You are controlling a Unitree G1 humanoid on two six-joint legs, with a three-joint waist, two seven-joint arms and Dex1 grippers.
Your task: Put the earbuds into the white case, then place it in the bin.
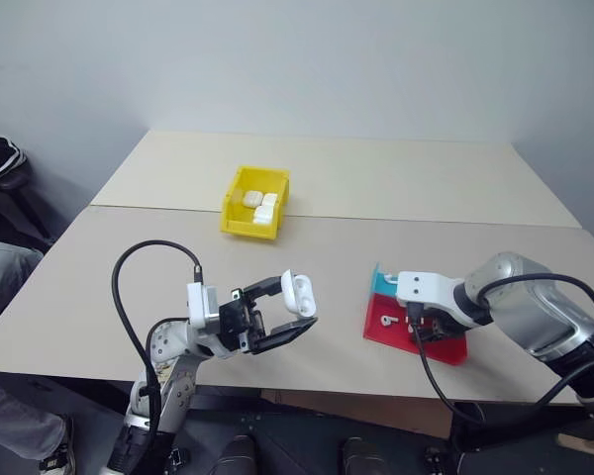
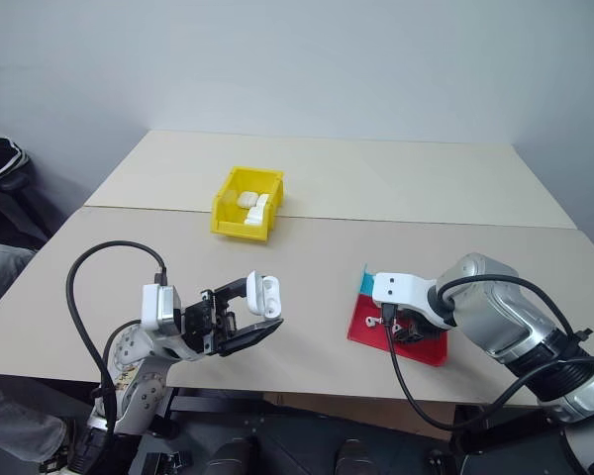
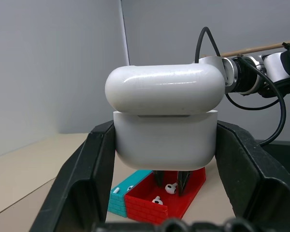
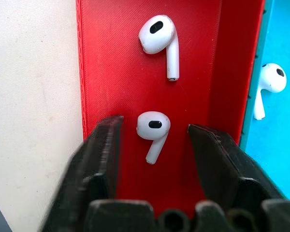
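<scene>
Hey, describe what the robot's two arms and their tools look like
Both arms are silver-grey metal with white wrist blocks. The left tool and right tool each have two chunky matte black fingers. Glossy black cables loop from each forearm to the wrist.

Count of items on the table
Four earbuds (image 4: 153,126) in one red-teal tray (image 4: 111,72); one white case (image 3: 164,123) held; one yellow bin (image 1: 240,226); two grippers.
</scene>
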